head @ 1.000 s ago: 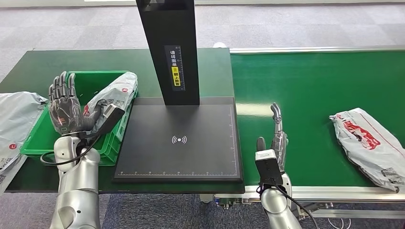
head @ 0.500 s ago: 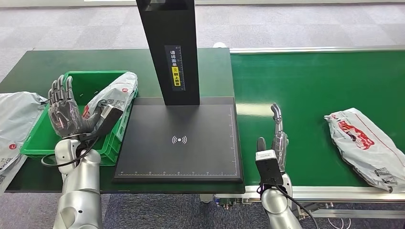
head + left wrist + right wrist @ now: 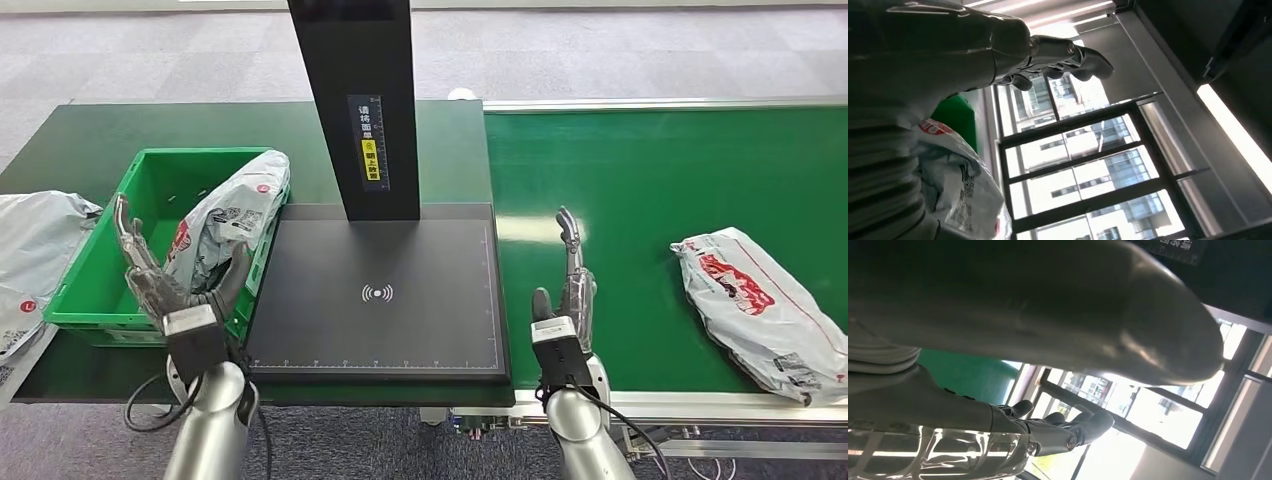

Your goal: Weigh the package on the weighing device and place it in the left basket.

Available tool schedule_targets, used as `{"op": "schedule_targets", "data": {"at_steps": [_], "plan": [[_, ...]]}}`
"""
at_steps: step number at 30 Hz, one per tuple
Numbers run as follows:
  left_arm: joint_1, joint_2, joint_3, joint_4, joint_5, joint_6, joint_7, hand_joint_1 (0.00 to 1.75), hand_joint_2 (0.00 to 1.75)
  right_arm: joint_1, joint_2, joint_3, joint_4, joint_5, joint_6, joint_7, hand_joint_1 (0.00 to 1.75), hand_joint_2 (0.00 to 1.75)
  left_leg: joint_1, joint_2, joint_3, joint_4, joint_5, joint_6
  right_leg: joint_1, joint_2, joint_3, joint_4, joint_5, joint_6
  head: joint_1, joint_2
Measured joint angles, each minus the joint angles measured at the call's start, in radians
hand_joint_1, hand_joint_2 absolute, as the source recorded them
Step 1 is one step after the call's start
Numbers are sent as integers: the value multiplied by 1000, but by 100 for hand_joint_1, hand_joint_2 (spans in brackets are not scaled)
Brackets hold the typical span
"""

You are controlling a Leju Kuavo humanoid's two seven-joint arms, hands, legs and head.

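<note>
A grey plastic package (image 3: 232, 210) with red print lies in the green basket (image 3: 92, 270), leaning over its right rim; the left wrist view shows the package (image 3: 960, 185) close by. My left hand (image 3: 165, 285) stands edge-on at the basket's near right corner, fingers straight up, holding nothing. The black weighing device (image 3: 378, 295) with its tall post (image 3: 358, 100) is bare. My right hand (image 3: 568, 285) is upright and open over the green conveyor belt (image 3: 660, 160), just right of the scale. Another grey package (image 3: 755, 305) lies on the belt at the far right.
More grey packages (image 3: 30, 250) lie on the dark green table left of the basket. The belt's metal frame (image 3: 700, 405) runs along its near edge.
My left hand has turned from palm-facing to edge-on, moving toward the basket's near right corner. The package on the belt has slid left. The right hand barely moved.
</note>
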State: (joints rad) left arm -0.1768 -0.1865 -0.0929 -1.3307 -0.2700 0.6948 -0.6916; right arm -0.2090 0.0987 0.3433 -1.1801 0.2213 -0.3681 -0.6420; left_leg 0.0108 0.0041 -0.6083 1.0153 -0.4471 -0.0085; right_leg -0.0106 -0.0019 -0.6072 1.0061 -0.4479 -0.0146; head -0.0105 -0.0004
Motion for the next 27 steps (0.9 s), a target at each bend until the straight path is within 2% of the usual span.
{"op": "schedule_targets", "data": {"at_steps": [2, 5, 10, 12, 13, 15, 17, 19, 21, 27], "plan": [[53, -9, -36, -91, -6, 3, 0, 0, 175, -1, 0, 2, 0, 4, 4, 0, 0, 0, 0, 0, 0, 0, 0, 0, 0, 0, 0, 0, 0, 0, 0, 0], [98, -17, -45, -188, 4, 5, 0, 0, 175, -1, 0, 3, 0, 6, 10, 0, 0, 0, 0, 0, 0, 0, 0, 0, 0, 0, 0, 0, 0, 0, 0, 0], [148, 10, -106, -264, 112, -9, 0, 0, 175, 0, 0, 3, 0, 6, 20, -1, 0, 0, 0, 0, 0, 0, 0, 0, 0, -1, 0, 0, 0, 0, 0, 0], [160, 17, -134, -276, 160, -58, 0, 0, 175, 0, 0, 3, 0, 7, 25, -1, 0, 0, 0, 0, 1, 0, 0, 0, 0, -1, 0, 0, 0, 0, 0, 0], [163, 22, -147, -271, 186, -112, 4, 0, 175, 0, 0, 2, 0, 7, 28, -1, 0, 0, 0, 0, 1, 0, 0, 1, 0, -1, 0, 0, 0, 0, 0, 0], [164, 30, -176, -237, 201, -272, 38, 0, 175, 0, 0, 2, 0, 7, 39, 1, 0, 87, 0, 0, 1, 0, 0, 1, 0, -1, 0, 0, 0, 0, 0, 0], [163, 36, -201, -171, 170, -463, 109, 0, 175, -1, 0, 2, 4, 4, 61, 9, 0, 175, 0, 0, 1, 0, 0, 1, 0, -1, 1, 0, 0, 1, 0, 0], [162, 38, -212, -100, 146, -613, 159, 0, 175, -3, 0, 2, 11, 0, 87, 20, 0, 175, 0, 0, 1, 0, 0, 1, 0, 0, 1, 0, 0, 0, 0, 0], [162, 39, -213, -43, 142, -681, 170, 0, 175, -3, 0, 1, 19, -1, 101, 26, 0, 175, 0, 1, 1, 0, 0, 1, 0, 0, 0, 0, 0, 0, 0, 0], [162, 39, -212, 28, 140, -707, 178, 0, 175, -5, 0, 1, 34, -1, 106, 28, 0, 175, 0, 0, 1, 0, 0, 1, 0, 0, 0, 0, 0, 0, 0, 0]]}}
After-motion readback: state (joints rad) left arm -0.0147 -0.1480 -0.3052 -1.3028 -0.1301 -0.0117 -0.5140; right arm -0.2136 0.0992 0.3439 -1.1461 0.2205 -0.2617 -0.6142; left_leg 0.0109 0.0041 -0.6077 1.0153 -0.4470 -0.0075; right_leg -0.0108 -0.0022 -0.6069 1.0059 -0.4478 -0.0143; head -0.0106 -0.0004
